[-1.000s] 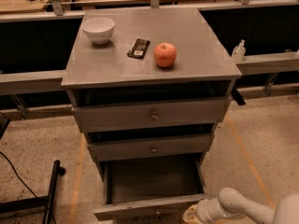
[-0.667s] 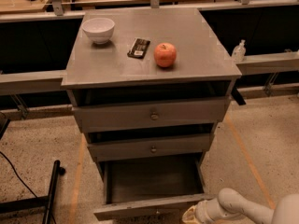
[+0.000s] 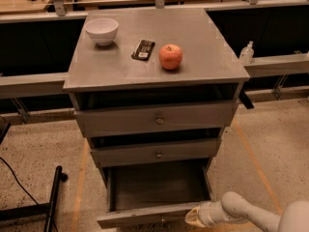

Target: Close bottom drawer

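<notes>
Beside bottom drawer (image 3: pixel 145 215), gripper (image 3: pixel 193 218), indistinct.

We see a dim, warm-tinted scene lit from above. The cabinet top (image 3: pixel 203 42), in the upper middle of the frame, takes the most light and shows a pale sheen. The apple (image 3: pixel 171 56) and the bowl (image 3: pixel 101 30) throw short soft shadows. The tray of the bottom drawer (image 3: pixel 159 185) lies in deep shade. The gripper (image 3: pixel 194 218), at the lower right just beside the drawer's front, looks pale and bright, and the band behind the cabinet is almost black.
</notes>
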You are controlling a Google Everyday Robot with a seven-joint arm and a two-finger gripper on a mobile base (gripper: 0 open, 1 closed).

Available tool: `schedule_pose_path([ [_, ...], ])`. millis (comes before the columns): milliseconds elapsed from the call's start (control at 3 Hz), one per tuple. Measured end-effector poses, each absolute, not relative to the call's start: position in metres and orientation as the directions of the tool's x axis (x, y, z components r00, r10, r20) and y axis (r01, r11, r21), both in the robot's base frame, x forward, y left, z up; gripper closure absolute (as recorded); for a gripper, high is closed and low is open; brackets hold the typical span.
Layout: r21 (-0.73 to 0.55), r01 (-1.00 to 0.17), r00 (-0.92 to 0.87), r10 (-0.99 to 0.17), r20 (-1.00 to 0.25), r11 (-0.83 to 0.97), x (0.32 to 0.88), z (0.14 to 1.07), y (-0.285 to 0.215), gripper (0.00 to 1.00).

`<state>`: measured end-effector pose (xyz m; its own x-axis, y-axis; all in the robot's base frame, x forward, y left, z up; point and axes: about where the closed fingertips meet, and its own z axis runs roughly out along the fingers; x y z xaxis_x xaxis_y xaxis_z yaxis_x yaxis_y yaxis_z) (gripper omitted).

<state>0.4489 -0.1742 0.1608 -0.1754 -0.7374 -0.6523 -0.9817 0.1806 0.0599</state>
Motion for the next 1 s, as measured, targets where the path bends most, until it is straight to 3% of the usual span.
schedule_pose_path([
  [1000,-0.068,-0.984,-0.074,-0.716,-0.694,0.167,0.497,0.159,-0.145,1.0],
])
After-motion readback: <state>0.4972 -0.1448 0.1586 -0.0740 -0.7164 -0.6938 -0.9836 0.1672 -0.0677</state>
